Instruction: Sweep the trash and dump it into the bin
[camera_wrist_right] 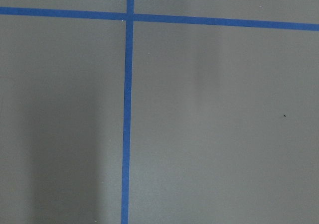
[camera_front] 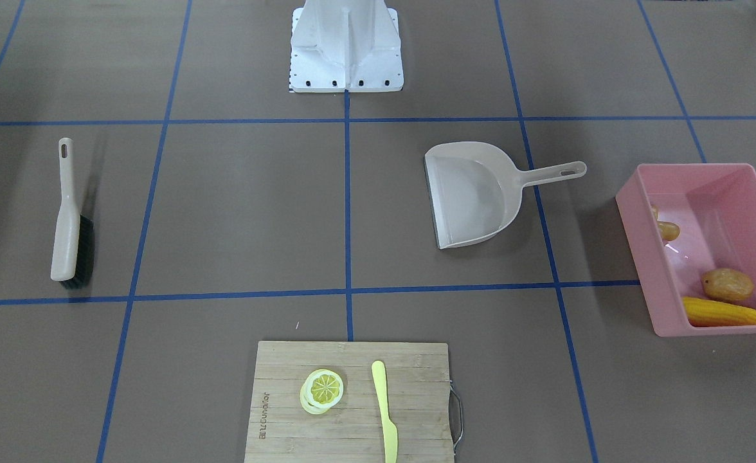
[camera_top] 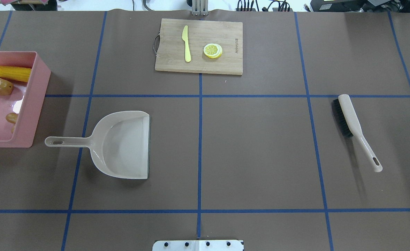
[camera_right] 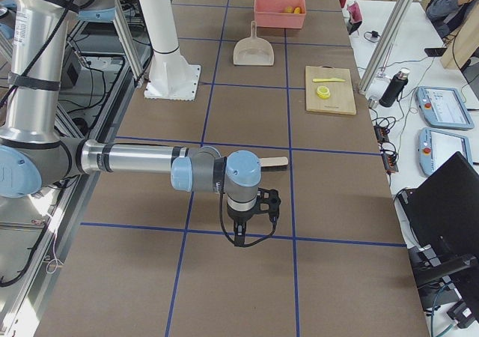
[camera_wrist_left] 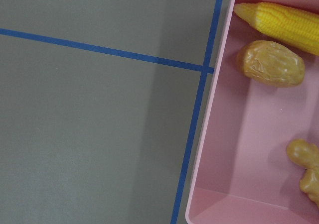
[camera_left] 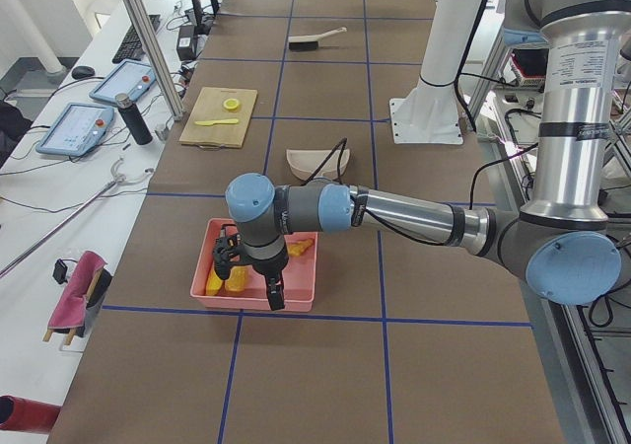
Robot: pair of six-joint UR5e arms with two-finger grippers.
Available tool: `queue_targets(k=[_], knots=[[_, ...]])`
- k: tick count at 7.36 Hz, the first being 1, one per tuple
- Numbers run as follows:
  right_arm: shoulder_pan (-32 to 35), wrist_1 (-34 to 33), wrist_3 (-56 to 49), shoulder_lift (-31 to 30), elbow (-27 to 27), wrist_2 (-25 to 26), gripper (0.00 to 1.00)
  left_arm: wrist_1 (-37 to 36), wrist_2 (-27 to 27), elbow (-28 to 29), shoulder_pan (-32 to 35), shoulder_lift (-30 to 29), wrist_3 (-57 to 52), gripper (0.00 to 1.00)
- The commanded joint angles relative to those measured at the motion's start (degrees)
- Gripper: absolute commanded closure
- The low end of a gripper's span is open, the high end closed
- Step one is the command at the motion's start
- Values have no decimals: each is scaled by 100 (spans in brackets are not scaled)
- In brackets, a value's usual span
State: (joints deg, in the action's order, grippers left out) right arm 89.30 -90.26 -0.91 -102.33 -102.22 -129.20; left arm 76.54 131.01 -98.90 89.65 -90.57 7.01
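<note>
The pink bin [camera_front: 641, 218] sits at the table's end on my left side, also seen as the bin [camera_top: 34, 101]. Inside it lie the trash items: a yellow corn cob [camera_front: 722, 313], a brown potato [camera_front: 728, 284] and a tan ginger root [camera_front: 666, 228]. The left wrist view looks down on the corn [camera_wrist_left: 281, 20], potato [camera_wrist_left: 270, 63] and ginger [camera_wrist_left: 305, 164]. My left gripper [camera_left: 251, 278] hangs above the bin, shown only in the exterior left view, and is open. My right gripper [camera_right: 256, 221] hovers over bare table, open too.
A beige dustpan [camera_top: 121, 144] lies empty beside the bin, handle toward it. A beige brush [camera_top: 351, 122] with black bristles lies on my right side. A wooden cutting board [camera_top: 170, 62] at the far edge carries a lemon slice [camera_top: 213, 50] and a yellow knife [camera_top: 186, 43].
</note>
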Motion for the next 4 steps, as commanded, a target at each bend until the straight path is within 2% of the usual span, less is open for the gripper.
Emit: queue_targets(k=[1,2,4], knots=[[0,9,3,11,0,0,0,707,3,543,0,12,-244,2],[0,0,12,11,0,0,0,1262,12,808,0,169,-244,2],[0,0,12,11,0,0,0,1522,30,723,0,303,-156,2]])
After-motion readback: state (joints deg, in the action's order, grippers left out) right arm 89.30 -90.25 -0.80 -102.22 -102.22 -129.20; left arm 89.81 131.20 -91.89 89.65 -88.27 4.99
